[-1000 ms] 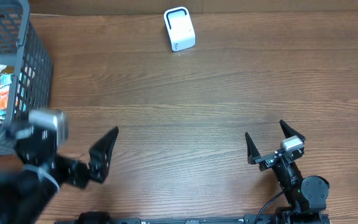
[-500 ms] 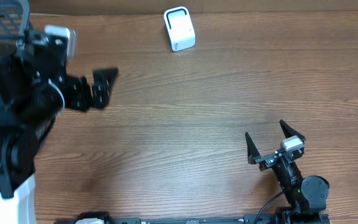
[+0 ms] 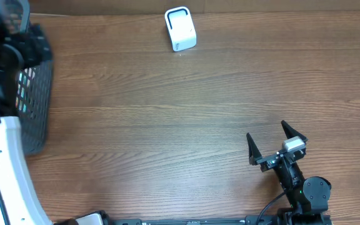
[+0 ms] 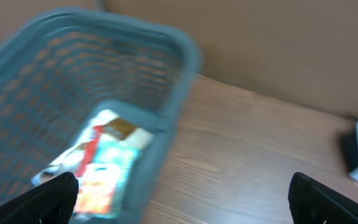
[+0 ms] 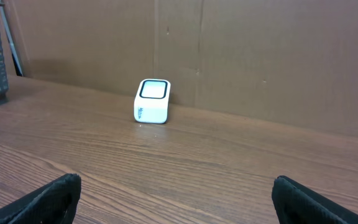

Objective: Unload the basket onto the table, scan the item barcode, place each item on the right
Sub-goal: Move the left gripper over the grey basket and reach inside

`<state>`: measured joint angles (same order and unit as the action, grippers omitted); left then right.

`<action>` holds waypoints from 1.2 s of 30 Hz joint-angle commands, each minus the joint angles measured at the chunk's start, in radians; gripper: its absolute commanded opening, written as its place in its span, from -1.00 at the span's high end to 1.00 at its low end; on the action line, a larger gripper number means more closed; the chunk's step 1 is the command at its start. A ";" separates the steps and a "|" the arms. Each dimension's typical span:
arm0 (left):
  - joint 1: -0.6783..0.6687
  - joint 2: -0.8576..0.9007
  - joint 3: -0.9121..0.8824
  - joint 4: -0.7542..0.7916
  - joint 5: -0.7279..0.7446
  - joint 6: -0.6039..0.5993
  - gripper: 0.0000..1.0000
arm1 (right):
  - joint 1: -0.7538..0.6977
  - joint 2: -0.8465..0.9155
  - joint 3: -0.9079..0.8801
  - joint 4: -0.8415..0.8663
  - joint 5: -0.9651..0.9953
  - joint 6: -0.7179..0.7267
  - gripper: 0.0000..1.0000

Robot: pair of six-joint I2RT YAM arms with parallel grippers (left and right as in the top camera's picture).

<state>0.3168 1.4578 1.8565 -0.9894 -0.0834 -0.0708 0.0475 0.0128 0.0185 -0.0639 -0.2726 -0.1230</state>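
The tabletop (image 3: 167, 106) is brown wood. A plastic basket (image 3: 36, 81) with holes in its sides stands at the far left. The left arm (image 3: 2, 162) reaches up over it and hides part of it.

Seen from the left wrist, the picture is blurry. A packet (image 4: 104, 171) lies inside the basket, on the bottom. It is red, blue-green and white. I cannot tell if there is more than one, and no barcode can be made out.

The left gripper (image 4: 182, 193) is open wide, with its two black fingers (image 4: 55, 196) far apart at the bottom corners. It holds nothing.

A small white scanner (image 3: 180, 29) stands at the far side of the tabletop, near the middle, well apart from the basket.

The right gripper (image 3: 266, 131) is at the near right. It is open wide too and holds nothing. It faces the scanner across bare wood.
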 commanded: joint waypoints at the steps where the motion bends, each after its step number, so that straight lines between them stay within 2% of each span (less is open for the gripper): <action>1: 0.098 0.002 0.020 0.015 -0.028 -0.023 -0.99 | 0.004 -0.008 -0.011 0.005 0.010 0.008 -1.00; 9: 0.212 0.067 0.020 -0.006 -0.027 -0.023 -1.00 | 0.004 -0.008 -0.011 0.005 0.010 0.008 -1.00; 17: 0.222 0.146 0.020 -0.013 -0.030 -0.009 -0.99 | 0.004 -0.008 -0.011 0.006 0.010 0.008 -1.00; 22: 0.222 0.187 0.020 -0.008 -0.031 0.052 -0.99 | 0.004 -0.008 -0.011 0.005 0.010 0.008 -1.00; 30: 0.222 0.269 0.020 -0.074 -0.040 0.058 -0.99 | 0.004 -0.008 -0.011 0.005 0.010 0.008 -1.00; 36: 0.270 0.305 0.020 -0.074 -0.027 0.080 -0.99 | 0.004 -0.008 -0.011 0.006 0.010 0.008 -1.00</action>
<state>0.5556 1.7473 1.8591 -1.0515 -0.1131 -0.0242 0.0475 0.0128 0.0185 -0.0643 -0.2726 -0.1238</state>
